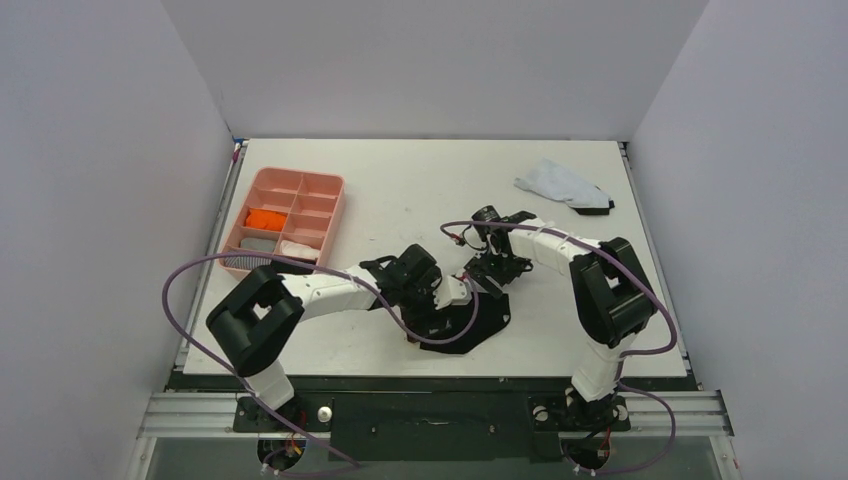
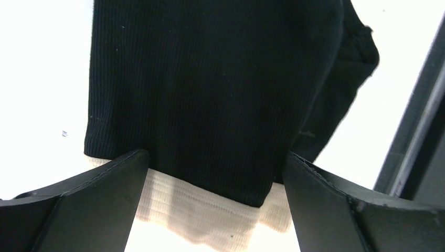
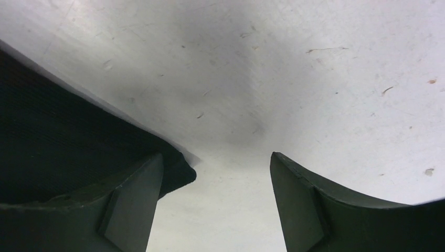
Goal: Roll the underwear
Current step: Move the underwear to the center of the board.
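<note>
The black underwear point(image 1: 472, 325) lies flat on the table near the front edge. In the left wrist view its ribbed black cloth point(image 2: 210, 79) fills the frame, with the beige waistband point(image 2: 204, 210) nearest the camera. My left gripper point(image 1: 447, 297) is open just above the waistband, one finger on each side point(image 2: 216, 153). My right gripper point(image 1: 487, 277) is open and empty over bare table point(image 3: 215, 155), with a corner of the black cloth point(image 3: 63, 147) by its left finger. The orange underwear point(image 1: 265, 217) sits rolled in a compartment of the pink tray.
The pink compartment tray point(image 1: 336, 203) stands at the left and also holds a grey and a white roll. A pale crumpled garment point(image 1: 562, 184) lies at the back right. White walls enclose the table on three sides.
</note>
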Robot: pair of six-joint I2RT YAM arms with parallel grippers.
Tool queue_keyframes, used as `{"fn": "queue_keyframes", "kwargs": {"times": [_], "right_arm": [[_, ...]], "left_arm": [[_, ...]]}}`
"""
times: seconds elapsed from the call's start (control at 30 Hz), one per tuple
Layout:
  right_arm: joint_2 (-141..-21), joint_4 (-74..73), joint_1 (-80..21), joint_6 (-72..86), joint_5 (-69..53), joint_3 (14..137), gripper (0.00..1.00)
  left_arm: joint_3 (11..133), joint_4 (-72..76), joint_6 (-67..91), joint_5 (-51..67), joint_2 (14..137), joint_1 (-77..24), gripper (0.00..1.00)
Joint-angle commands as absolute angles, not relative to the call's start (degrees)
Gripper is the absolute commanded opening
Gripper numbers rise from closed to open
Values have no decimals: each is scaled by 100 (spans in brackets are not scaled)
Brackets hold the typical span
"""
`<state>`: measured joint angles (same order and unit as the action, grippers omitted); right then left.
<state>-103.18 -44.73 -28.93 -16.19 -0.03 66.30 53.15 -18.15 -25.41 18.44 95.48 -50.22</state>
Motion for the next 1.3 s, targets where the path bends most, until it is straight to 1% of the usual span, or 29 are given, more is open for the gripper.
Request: {"fn": "queue_keyframes", "kwargs": {"times": [0.0, 0.1, 0.37, 0.63, 0.73, 0.87, 1.0, 1.1, 1.27], "right_arm": [[-10530, -4202, -2808, -1538, 576, 6872, 70], [-10482, -4210, -2710, -1565, 579, 7043, 70], [-9962, -4442, -2485, -1541, 385, 7465, 73], [-8923, -4549, -2463, -1513, 561, 7428, 87], [-8545, -4548, -2457, -1533, 697, 7345, 94], [-8277, -4562, -2439, -1436, 943, 7314, 100], [-7992, -4534, -2352, -1349, 1033, 7213, 100], [-7553, -4387, -2319, -1330, 967, 7065, 100], [-6859, -4121, -2320, -1240, 982, 6932, 100]], "left_arm": [[5773, -1630, -2315, 1199, 9916, -5019, 97], [5948, -1518, -2229, 926, 10009, -5019, 97], [6186, -1413, -2151, 790, 9747, -5019, 97], [6192, -1156, -1870, 423, 8937, -4872, 97], [6024, -876, -1603, 405, 8618, -4616, 97], [5748, -626, -1442, 574, 8169, -4151, 97], [5426, -343, -1292, 965, 7740, -3557, 97], [5245, -182, -1119, 1267, 7459, -3204, 97], [5123, -94, -872, 1398, 7267, -2755, 97]]}}
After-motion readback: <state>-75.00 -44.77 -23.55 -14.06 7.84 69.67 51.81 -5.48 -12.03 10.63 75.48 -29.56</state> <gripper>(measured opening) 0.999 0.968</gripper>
